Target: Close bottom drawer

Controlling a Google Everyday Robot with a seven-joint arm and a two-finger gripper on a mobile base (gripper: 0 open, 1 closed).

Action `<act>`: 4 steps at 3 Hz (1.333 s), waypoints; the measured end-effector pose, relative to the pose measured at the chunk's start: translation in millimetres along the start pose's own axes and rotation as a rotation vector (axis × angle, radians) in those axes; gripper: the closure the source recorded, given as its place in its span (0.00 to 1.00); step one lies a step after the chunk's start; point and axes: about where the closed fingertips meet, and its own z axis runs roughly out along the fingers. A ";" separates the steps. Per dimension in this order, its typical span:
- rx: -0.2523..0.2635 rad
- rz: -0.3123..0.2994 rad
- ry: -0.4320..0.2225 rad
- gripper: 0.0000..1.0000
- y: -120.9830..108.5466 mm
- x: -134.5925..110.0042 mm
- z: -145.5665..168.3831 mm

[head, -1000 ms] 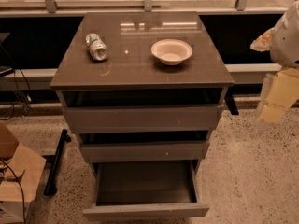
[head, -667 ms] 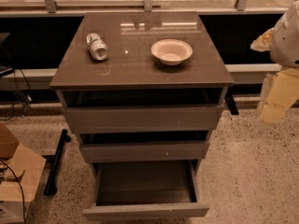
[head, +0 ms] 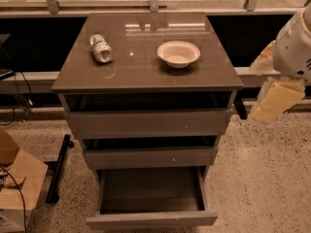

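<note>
The bottom drawer [head: 151, 219] is the lowest of three grey-brown drawers in the cabinet. It is pulled far out toward me, and its dark shallow tray [head: 150, 188] shows empty. The middle drawer [head: 150, 157] and the top drawer [head: 146, 124] stand out only a little. My gripper [head: 275, 101], pale yellow under a white arm, hangs at the right edge of the view. It is to the right of the cabinet at the height of the top drawer, apart from the cabinet and well above the bottom drawer.
On the glossy cabinet top [head: 146, 72] a crushed can [head: 101, 48] lies at the left and a white bowl [head: 178, 54] stands at the right. A cardboard box [head: 17, 188] and a black bar [head: 58, 166] are on the speckled floor at the left. A dark ledge runs behind.
My arm and gripper have shifted slightly left, toward the cabinet's right side. The drawers and the things on top have not moved.
</note>
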 end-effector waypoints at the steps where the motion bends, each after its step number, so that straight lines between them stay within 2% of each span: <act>1: -0.008 -0.011 -0.080 0.56 21.9 -15.2 24.3; 2: -0.048 0.004 -0.213 0.79 42.7 -12.5 75.1; 3: -0.130 0.032 -0.390 1.00 57.8 -11.7 139.1; 4: -0.155 0.037 -0.431 1.00 58.6 -16.0 148.0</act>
